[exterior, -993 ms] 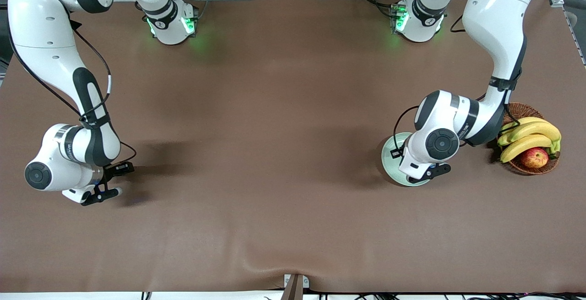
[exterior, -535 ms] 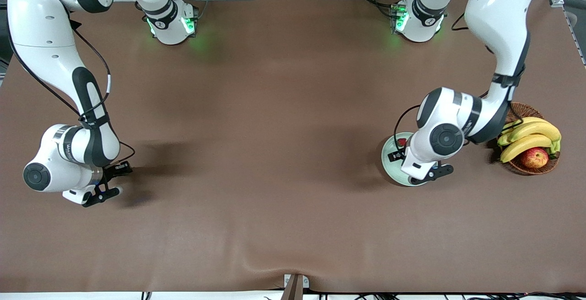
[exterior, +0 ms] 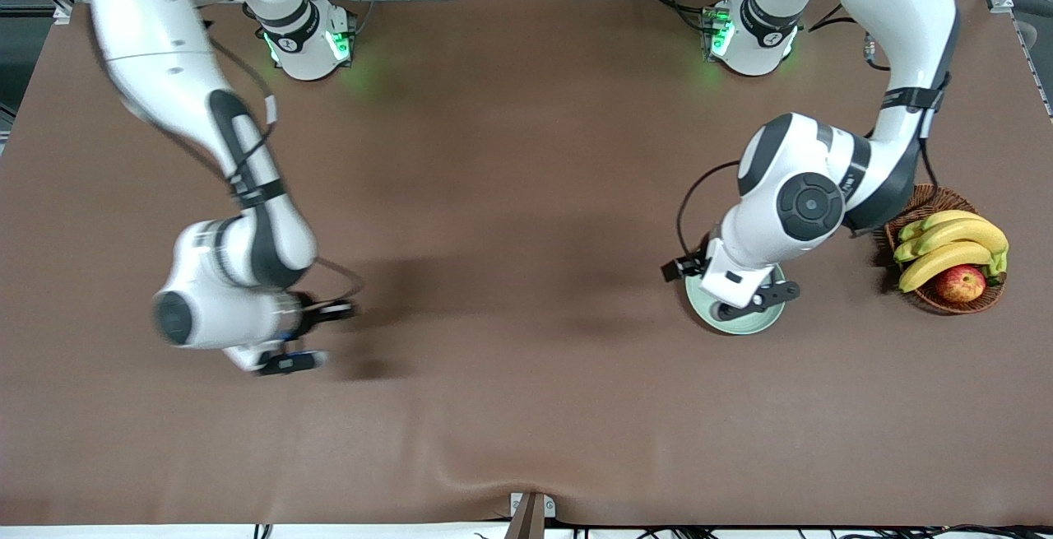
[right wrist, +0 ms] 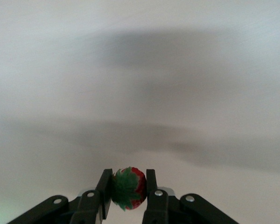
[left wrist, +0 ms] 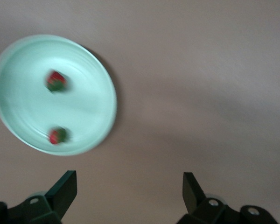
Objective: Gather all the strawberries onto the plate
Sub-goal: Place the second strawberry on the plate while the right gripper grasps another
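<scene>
A strawberry (right wrist: 129,187) is clamped between the fingers (right wrist: 104,186) of the right gripper (exterior: 306,335), which is held over bare table (exterior: 510,193) toward the right arm's end. The left gripper (left wrist: 129,192) is spread wide and empty, held above the plate (left wrist: 99,86), in which two strawberries (left wrist: 56,80) are seen lying apart.

Front view: the left arm's wrist covers much of the plate (exterior: 735,323), lower right of frame; the strawberries in it cannot be seen there. Right hand (exterior: 308,333), lower left of frame, is motion-blurred; its fingers can still be made out. Left wrist view: two strawberries (left wrist: 56,80) in the plate are blurred, caps indistinct; left hand (left wrist: 130,193) cut off by the bottom edge. Right wrist view: the surface (right wrist: 140,84) is a washed-out blur; held strawberry (right wrist: 128,187) partly hidden between the fingers (right wrist: 104,189).
</scene>
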Available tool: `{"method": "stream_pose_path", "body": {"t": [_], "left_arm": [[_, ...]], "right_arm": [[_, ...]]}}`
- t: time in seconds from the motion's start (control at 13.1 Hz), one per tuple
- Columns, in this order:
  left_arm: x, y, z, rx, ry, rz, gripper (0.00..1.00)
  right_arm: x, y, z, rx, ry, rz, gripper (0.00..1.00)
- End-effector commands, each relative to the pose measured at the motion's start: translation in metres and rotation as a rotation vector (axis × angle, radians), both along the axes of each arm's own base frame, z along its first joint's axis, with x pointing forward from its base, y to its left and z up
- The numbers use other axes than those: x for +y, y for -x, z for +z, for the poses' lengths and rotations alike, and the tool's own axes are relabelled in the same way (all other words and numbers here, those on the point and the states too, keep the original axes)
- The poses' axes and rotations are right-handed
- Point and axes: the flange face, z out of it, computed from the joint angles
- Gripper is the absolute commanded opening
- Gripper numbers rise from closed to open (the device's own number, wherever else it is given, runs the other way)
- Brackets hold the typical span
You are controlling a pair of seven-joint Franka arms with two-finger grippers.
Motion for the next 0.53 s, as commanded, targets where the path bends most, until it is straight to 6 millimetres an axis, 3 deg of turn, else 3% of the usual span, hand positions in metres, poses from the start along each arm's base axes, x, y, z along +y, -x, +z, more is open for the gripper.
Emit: {"method": "stream_pose_path", "body": {"t": [0.0, 0.15, 0.46], "left_arm": [[-0.037, 0.005, -0.019, 0.046, 0.012, 0.072, 1.00], [-0.057, 0.007, -0.034, 0.029, 0.020, 0.120, 1.00], [-0.097, 0.023, -0.068, 0.022, 0.021, 0.136, 1.00]], "right_arm": [[0.089, 0.032, 0.001, 0.084, -0.054, -0.107, 0.00], [0.132, 0.045, -0.006, 0.059, -0.054, -0.162, 0.00], [0.207, 0.085, -0.040, 0.050, -0.059, -0.199, 0.00]]}}
